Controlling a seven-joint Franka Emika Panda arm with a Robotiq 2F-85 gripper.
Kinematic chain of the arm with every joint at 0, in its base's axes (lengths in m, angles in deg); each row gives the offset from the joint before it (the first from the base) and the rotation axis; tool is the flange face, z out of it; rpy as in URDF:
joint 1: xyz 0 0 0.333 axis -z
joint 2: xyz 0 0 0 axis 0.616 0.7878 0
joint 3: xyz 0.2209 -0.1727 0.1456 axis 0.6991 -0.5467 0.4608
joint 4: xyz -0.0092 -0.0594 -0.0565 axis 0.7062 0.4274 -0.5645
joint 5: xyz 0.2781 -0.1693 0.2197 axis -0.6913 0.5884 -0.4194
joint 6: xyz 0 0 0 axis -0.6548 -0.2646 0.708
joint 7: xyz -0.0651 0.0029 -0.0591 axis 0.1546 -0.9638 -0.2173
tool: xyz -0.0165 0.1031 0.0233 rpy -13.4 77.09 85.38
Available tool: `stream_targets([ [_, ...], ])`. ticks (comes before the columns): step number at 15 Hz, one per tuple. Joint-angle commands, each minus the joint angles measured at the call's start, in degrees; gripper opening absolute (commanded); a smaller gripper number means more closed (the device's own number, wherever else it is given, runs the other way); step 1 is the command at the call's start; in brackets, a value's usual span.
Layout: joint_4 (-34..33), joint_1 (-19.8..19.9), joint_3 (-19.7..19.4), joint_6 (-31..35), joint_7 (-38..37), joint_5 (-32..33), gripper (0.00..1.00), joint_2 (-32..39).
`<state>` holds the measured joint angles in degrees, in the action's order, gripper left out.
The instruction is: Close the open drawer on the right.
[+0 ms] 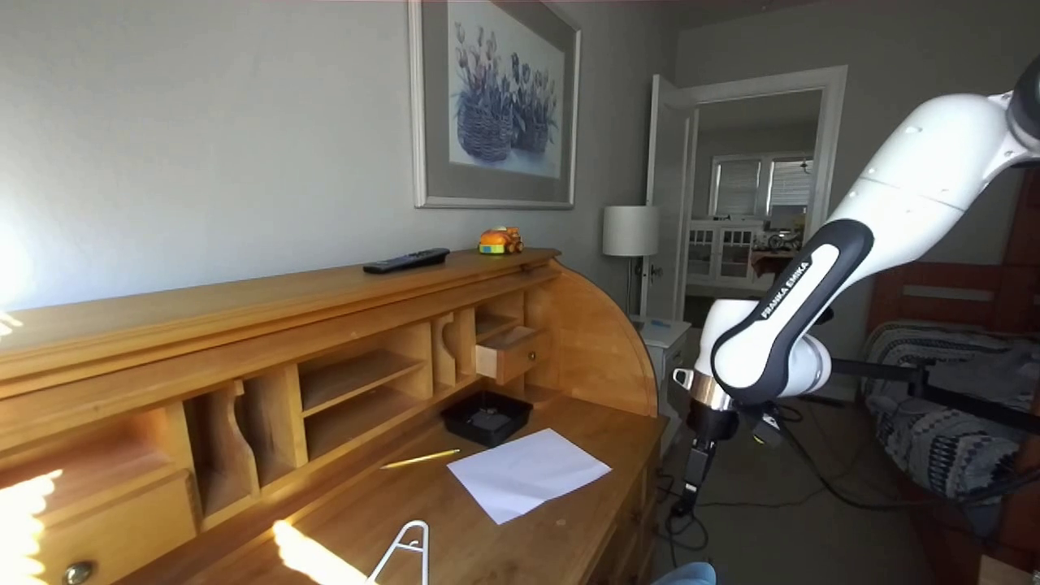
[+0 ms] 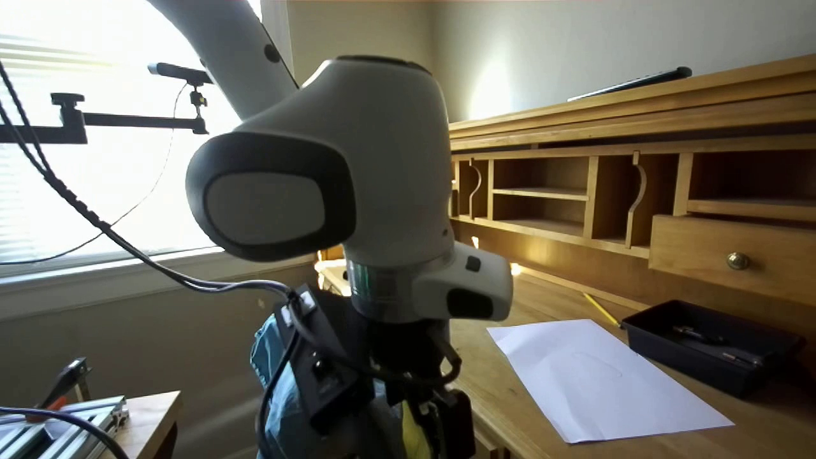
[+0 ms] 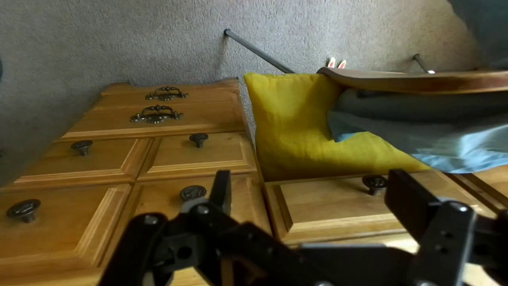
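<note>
The drawer (image 1: pixel 513 357) is a small pale wooden drawer with a flat front and a round knob. It sits pulled out at the right end of the desk's upper compartments. In an exterior view its front (image 2: pixel 695 252) shows with a brass knob, cut off by the frame edge. My gripper (image 1: pixel 691 491) points down in front of the desk, away from the drawer. In the wrist view the gripper (image 3: pixel 311 178) is open with nothing between its fingers. The wrist view does not show this drawer; it shows lower drawers (image 3: pixel 341 202) with dark knobs.
A black tray (image 1: pixel 487 418), white paper (image 1: pixel 532 471) and pencil (image 1: pixel 420 459) lie on the desktop below the drawer. A white metal stand (image 1: pixel 404 548) is nearer. A remote (image 1: pixel 406 260) and toy truck (image 1: pixel 500 240) sit on top. A yellow cushion (image 3: pixel 293 127) is below the gripper.
</note>
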<state>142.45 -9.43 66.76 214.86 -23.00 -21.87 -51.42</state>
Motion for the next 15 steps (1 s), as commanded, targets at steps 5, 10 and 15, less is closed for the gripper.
stream_targets([
  [5,-3.6,-17.8,-17.0,-21.4,4.2,-0.4,1.00,-17.8],
  [10,-5.4,-24.7,-23.7,-24.2,3.7,2.2,1.00,-19.1],
  [15,-5.6,-25.3,-24.2,-24.7,3.8,2.8,1.00,-19.6],
])
